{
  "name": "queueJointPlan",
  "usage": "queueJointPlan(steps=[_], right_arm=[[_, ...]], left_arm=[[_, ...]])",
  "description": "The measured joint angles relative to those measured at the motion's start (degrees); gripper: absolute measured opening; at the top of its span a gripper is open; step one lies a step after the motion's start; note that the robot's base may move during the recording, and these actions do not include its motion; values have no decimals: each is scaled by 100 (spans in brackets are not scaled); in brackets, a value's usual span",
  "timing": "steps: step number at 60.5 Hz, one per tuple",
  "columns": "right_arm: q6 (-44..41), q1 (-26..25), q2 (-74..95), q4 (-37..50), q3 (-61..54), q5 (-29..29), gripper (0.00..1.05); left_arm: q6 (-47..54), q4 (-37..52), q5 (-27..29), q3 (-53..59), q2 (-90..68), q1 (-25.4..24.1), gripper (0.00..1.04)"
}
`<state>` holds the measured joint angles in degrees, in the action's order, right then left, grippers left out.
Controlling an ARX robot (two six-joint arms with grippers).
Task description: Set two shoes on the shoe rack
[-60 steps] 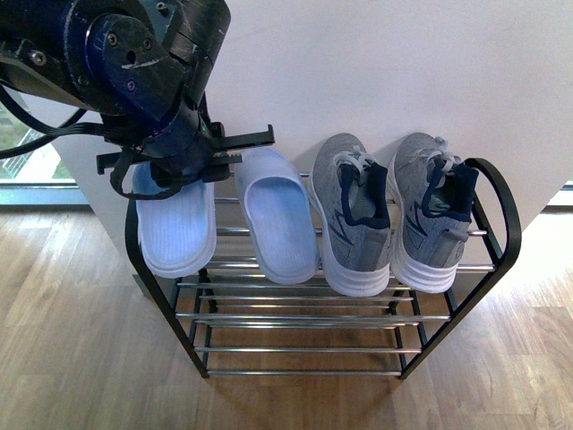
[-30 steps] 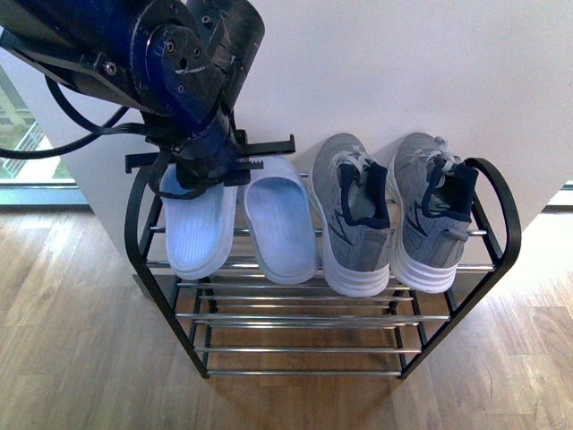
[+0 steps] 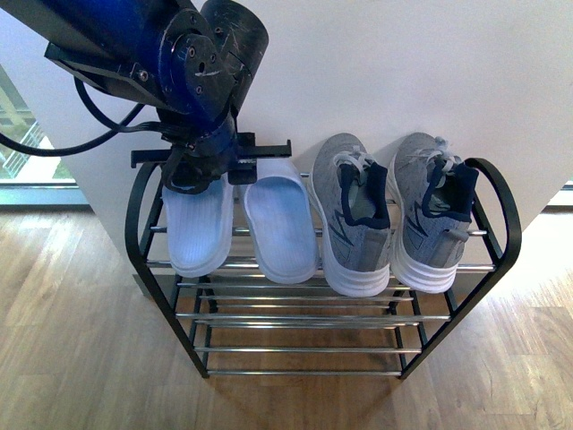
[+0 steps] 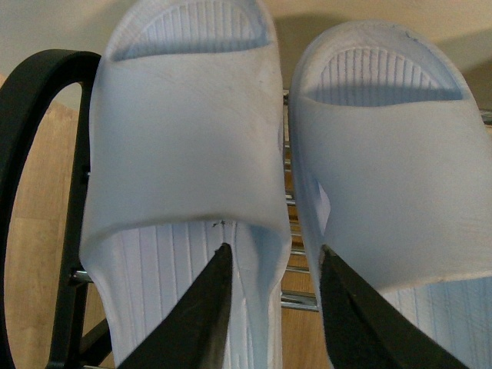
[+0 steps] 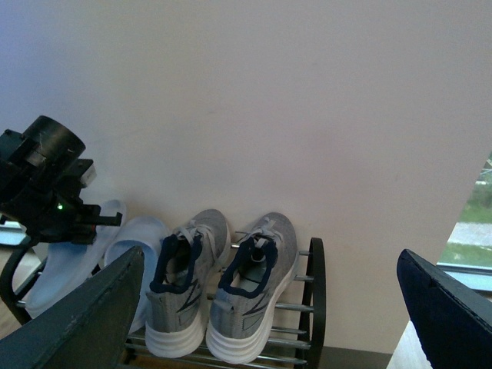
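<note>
- Both shoes (image 3: pixel 389 215) are set side by side on the rack's (image 3: pixel 491 260) top tier, right of two slippers (image 3: pixel 237 224).
- The left gripper (image 4: pixel 269 307) is held parted over the slippers, empty.
- The right gripper (image 5: pixel 269 323) is spread wide, empty.

Knit shoes (image 3: pixel 394 210) — chrome-barred rack (image 3: pixel 313 318)

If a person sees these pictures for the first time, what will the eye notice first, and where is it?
First, the big dark blue left arm at the upper left of the front view, its gripper open just above two pale blue slippers on the shoe rack. Next, the two grey shoes side by side on the right half of the top tier, white heels toward the camera. The right gripper is wide open, away from the rack.
</note>
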<state>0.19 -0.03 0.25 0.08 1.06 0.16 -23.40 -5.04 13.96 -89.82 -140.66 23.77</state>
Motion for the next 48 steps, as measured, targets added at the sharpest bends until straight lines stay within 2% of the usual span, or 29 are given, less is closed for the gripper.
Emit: queueJointPlan(steps=[14,23,27,31,48], right_arm=[[0,0,0,0,0,0,95],[0,0,0,0,0,0,95],[0,0,0,0,0,0,95],[0,0,0,0,0,0,95],[0,0,0,0,0,0,95]], left_arm=[[-48,442,170,599,422,63,69],[-42,970,459,1314,1200,109,96],[-50,1147,568,1624,1534,120,96],[-87,1445,975,2293,2245,127,95],[4,1978,1672,4155,4380,85,95]])
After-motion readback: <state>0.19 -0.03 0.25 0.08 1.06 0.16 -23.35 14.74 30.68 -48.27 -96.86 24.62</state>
